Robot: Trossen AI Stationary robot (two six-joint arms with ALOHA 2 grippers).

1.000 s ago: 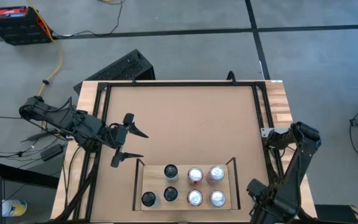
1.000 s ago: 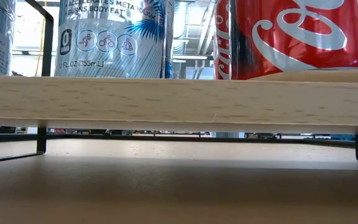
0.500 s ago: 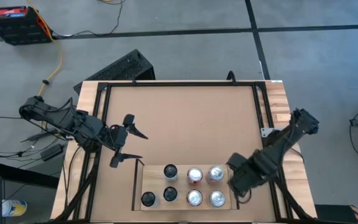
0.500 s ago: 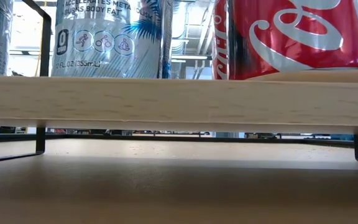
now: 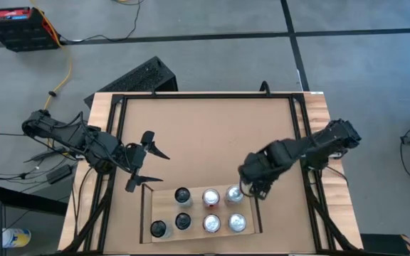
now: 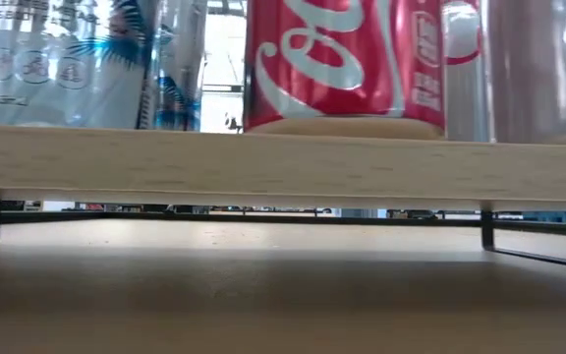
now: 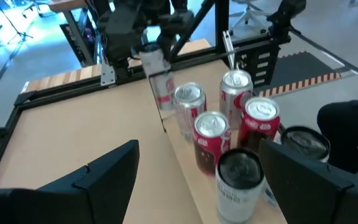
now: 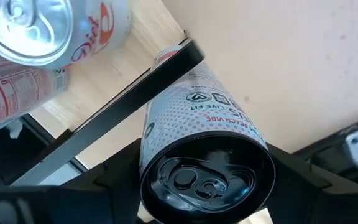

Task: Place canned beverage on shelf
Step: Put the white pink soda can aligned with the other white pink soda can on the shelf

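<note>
My right gripper [image 5: 253, 181] has swung in from the near right edge of the surface [image 5: 212, 135] to the shelf's [image 5: 164, 206] right end. It is closed around the canned beverage [image 8: 210, 124], which leans against the black end rail [image 8: 123, 99]. The shelf has slid left, so I judge the can nudged the rail and is not on the board yet. I count one shelf and seven cans on it: three dark-topped [image 5: 183, 221] and four silver-topped [image 5: 211, 223]. The held one makes eight. My left gripper [image 5: 159, 166] hovers spread wide and empty, left of the shelf.
</note>
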